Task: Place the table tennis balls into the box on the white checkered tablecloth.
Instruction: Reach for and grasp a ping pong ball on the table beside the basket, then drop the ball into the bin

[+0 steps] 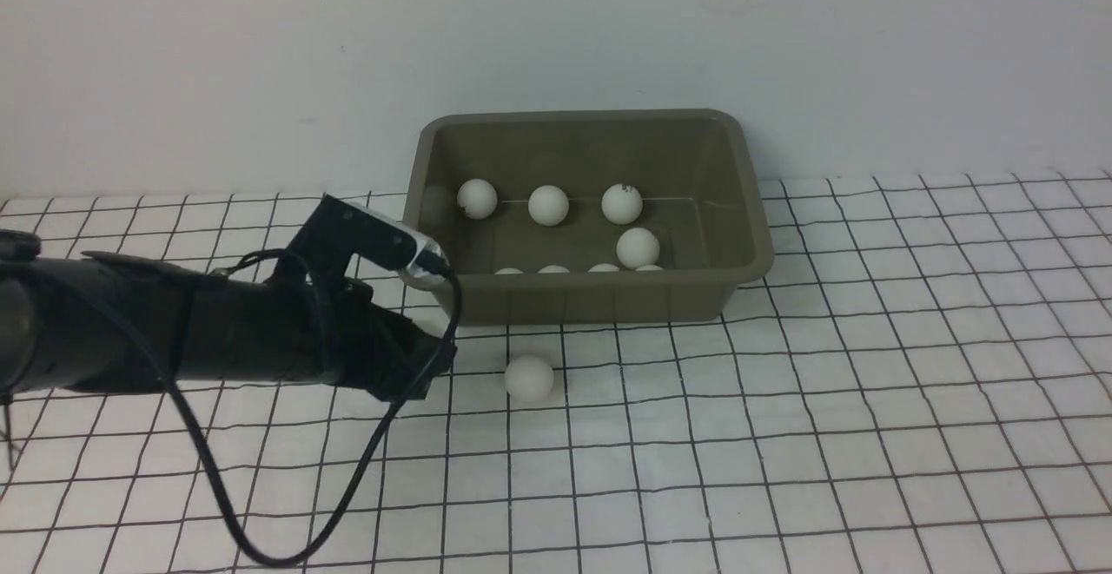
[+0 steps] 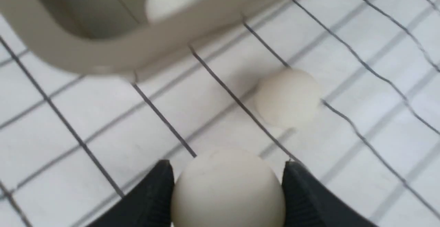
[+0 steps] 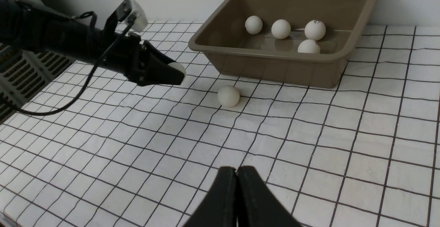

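Box, upper centre: eight balls inside. Left claw grasps ninth ball; right claw clenched, empty. Loose ball remains, mid-frame.

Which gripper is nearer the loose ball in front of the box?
Left. The left gripper, shut on a second ball, sits just beside the loose ball; the right gripper, shut, hangs well back from it.

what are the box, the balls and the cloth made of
Balls: likely thin plastic, matte white; even shading, no glare.
Box: probably moulded plastic, olive-grey, semi-gloss; balls reflect faintly in its walls, and the rim is rolled.
Cloth: fabric or soft vinyl, cannot tell which; white with black grid lines that waver over wrinkles.
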Motion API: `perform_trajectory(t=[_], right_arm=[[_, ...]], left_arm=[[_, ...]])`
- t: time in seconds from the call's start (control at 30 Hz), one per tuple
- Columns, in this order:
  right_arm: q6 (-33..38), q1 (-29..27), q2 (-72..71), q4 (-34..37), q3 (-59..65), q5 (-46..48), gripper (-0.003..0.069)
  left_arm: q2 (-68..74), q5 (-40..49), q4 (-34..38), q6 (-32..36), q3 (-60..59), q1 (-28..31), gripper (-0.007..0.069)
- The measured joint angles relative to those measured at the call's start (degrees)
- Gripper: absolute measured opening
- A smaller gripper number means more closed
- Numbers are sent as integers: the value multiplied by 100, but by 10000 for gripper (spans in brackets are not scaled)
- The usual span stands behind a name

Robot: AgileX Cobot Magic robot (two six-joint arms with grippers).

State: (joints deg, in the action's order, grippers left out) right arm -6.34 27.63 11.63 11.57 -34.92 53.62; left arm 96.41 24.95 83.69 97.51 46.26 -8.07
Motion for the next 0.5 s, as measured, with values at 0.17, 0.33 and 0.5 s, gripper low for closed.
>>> perform_trajectory(t=[0.17, 0.33, 0.5], right_arm=[[0, 0, 0, -17, 0, -218, -18], [0, 0, 0, -63, 0, -352, -18], [0, 0, 0, -57, 0, -376, -18]], left_arm=[[-954, 208, -111, -517, -67, -32, 355], [-634, -22, 99, -720, 995, -201, 355], [827, -23, 118, -1217, 2329, -334, 355]])
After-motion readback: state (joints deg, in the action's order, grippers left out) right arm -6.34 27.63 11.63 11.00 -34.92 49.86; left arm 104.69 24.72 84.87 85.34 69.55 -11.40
